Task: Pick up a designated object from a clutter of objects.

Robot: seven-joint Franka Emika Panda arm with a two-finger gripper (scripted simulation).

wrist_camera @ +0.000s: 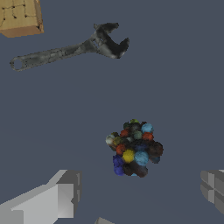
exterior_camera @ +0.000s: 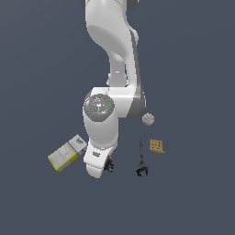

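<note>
The designated object (wrist_camera: 133,148) is a tiny dark lump with blue, orange, red and yellow specks, lying on the dark floor. In the exterior view the designated object (exterior_camera: 109,166) peeks out from behind the white hand. My gripper (wrist_camera: 140,192) is open just above it, with one grey finger (wrist_camera: 65,192) and the other finger (wrist_camera: 214,188) far apart and neither touching the lump. The lump sits a little off the line between the fingertips. In the exterior view the fingers are hidden behind the hand.
A slim black tool (exterior_camera: 142,160) (wrist_camera: 70,50) lies towards the exterior view's right of the lump. A tan holed block (exterior_camera: 156,146) (wrist_camera: 19,17) and a white baseball (exterior_camera: 148,119) are beyond it. A yellow-white-blue box (exterior_camera: 68,153) lies at the exterior view's left.
</note>
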